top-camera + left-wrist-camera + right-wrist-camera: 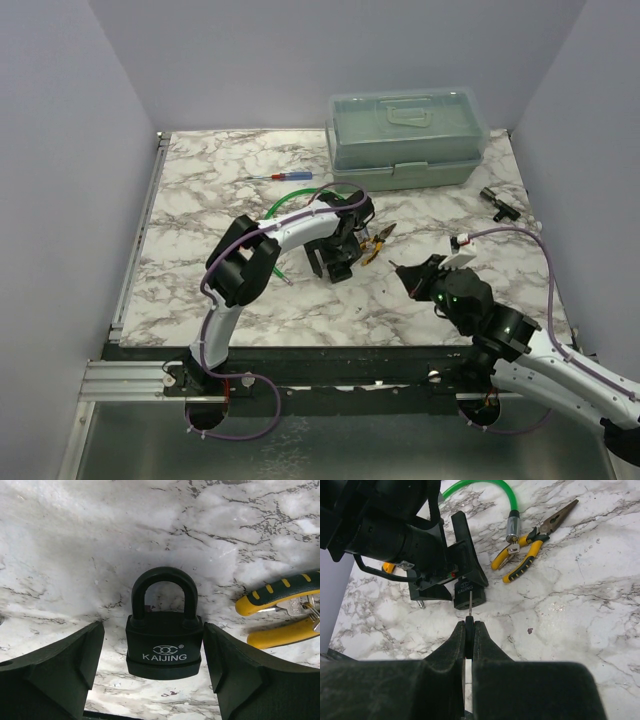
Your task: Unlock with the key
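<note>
Nearest the arms' bases, the right pincer (469, 630) is clamped shut on the dark head of the key (470, 604), whose silver blade points at the base of a black padlock (164, 647) on the marble surface (200, 210). The left pincer (335, 262) stands wide open astride that padlock, one finger at each side. Beyond lie yellow-handled pliers (525, 555), a green cable (487, 484), a screwdriver (290, 177) and, at the far edge, a pale green toolbox (405, 140).

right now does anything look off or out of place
nothing spilled or broken. one oddity: the green cable ends on the pliers. the padlock sits inside the open left gripper, and the key in the right gripper points at it.
</note>
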Tool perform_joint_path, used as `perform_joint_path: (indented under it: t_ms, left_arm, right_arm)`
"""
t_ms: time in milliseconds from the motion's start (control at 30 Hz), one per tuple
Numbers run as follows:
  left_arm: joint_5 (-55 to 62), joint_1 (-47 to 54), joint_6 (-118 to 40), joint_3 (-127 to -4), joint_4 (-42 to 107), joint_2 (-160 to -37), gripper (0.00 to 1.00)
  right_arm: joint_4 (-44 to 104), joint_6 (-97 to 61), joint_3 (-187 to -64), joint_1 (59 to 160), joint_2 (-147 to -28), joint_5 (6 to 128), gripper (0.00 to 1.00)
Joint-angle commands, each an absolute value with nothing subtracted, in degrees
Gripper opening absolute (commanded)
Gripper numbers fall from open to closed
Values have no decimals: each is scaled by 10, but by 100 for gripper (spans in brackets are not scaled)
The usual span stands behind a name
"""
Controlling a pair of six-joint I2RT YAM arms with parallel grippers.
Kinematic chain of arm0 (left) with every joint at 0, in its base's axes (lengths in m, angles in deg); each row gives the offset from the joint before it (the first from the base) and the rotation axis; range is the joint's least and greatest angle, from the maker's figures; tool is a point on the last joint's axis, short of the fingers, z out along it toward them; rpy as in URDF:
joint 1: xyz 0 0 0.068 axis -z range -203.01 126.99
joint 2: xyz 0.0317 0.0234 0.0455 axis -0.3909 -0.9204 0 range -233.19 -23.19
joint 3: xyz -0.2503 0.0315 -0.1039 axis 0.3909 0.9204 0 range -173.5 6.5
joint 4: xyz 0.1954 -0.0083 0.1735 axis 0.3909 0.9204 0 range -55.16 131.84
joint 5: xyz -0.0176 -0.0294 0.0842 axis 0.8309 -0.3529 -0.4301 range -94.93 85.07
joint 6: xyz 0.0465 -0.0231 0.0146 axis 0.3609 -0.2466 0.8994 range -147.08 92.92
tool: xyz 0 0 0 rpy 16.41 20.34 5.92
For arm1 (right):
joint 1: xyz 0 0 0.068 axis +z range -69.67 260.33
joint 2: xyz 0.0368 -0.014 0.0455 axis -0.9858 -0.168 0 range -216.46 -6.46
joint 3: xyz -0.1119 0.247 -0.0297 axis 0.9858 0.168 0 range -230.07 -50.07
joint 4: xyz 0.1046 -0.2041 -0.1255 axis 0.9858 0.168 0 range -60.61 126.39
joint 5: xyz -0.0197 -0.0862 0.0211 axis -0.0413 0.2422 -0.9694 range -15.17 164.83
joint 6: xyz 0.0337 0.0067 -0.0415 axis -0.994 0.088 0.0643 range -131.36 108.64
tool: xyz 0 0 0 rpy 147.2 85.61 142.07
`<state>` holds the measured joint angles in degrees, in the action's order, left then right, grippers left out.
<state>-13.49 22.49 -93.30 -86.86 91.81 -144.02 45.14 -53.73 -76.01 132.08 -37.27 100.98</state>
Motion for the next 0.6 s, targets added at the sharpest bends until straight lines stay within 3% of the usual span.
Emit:
perform_joint_path:
  t_ms: [0, 333, 567]
  left_arm:
    - [-164, 237, -938, -915, 966, -1469, 85]
    - [-171, 245, -930, -949, 981, -1502, 85]
    - [-166, 248, -918, -955, 981, -1524, 75]
  right_arm:
    - [460, -527, -751, 1323, -359, 1033, 0]
    - [470, -526, -747, 1323, -339, 1034, 0]
    - [481, -524, -747, 1323, -331, 1040, 0]
